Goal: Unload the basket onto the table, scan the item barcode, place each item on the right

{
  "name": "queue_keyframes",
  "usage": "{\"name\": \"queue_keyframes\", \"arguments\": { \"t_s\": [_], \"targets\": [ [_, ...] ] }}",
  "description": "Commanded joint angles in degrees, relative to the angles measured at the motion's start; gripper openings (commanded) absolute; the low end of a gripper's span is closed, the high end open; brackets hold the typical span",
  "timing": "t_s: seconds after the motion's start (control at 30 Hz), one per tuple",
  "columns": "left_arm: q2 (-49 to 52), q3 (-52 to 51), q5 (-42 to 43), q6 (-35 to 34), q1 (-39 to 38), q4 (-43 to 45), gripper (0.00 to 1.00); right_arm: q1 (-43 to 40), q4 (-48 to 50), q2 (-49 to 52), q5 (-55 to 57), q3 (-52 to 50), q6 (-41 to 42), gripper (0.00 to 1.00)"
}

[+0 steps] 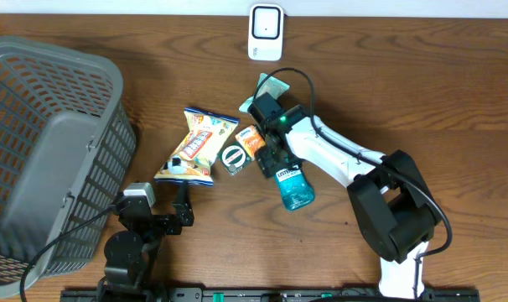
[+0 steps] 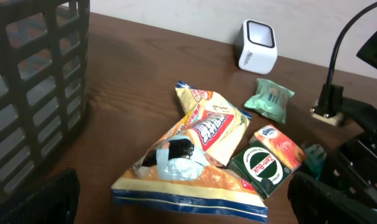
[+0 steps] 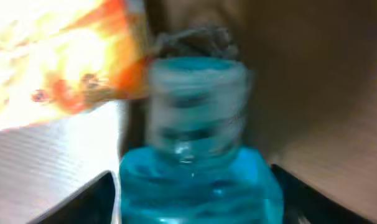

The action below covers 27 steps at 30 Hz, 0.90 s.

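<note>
A blue mouthwash bottle [image 1: 293, 186] lies on the table. My right gripper [image 1: 274, 161] reaches down over its upper end. In the right wrist view the bottle [image 3: 198, 186] fills the gap between the two dark fingers [image 3: 89, 199], its cap pointing away. The picture is blurred, so I cannot tell if the pads press on it. The white barcode scanner [image 1: 265, 32] stands at the back of the table, also seen from the left wrist [image 2: 258, 45]. My left gripper [image 1: 184, 214] is raised near the front edge, open and holding nothing [image 2: 188, 214].
A snack bag [image 1: 195, 147], a green round-label box [image 1: 234, 158], an orange packet [image 1: 251, 141] and a pale green pouch [image 1: 266, 86] lie clustered left of the bottle. A grey basket [image 1: 44, 143] fills the left side.
</note>
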Motion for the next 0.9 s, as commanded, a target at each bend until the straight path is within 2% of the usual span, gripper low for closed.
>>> {"name": "queue_keyframes", "arguments": {
  "t_s": [0.0,0.27,0.3,0.4,0.57,0.7,0.77,0.87],
  "targets": [
    [-0.3,-0.9,0.5,-0.3,0.3,-1.2,0.98,0.4,-0.9,1.0,1.0,1.9,-2.4,0.99],
    [-0.3,-0.9,0.5,-0.3,0.3,-1.2,0.98,6.0,-5.0,1.0,18.9,8.0,6.2,0.99],
    [-0.3,-0.9,0.5,-0.3,0.3,-1.2,0.98,6.4,-5.1,1.4,19.7,8.0,7.2,0.98],
    [-0.3,-0.9,0.5,-0.3,0.3,-1.2,0.98,7.7,-5.6,3.1,20.4,8.0,9.2,0.87],
    [-0.3,-0.9,0.5,-0.3,0.3,-1.2,0.98,11.5,-8.2,7.6,26.7,8.0,14.0,0.87],
    [-0.3,-0.9,0.5,-0.3,0.3,-1.2,0.98,12.9,-9.6,11.6,29.4,8.0,14.4,0.83],
    [-0.3,-0.9,0.5,-0.3,0.3,-1.2,0.98,12.9,-11.2,13.7,31.4,8.0,16.4,0.77],
    [-0.3,-0.9,0.5,-0.3,0.3,-1.2,0.98,12.9,-14.8,16.5,31.1,8.0,19.1,0.57]
  ]
}}
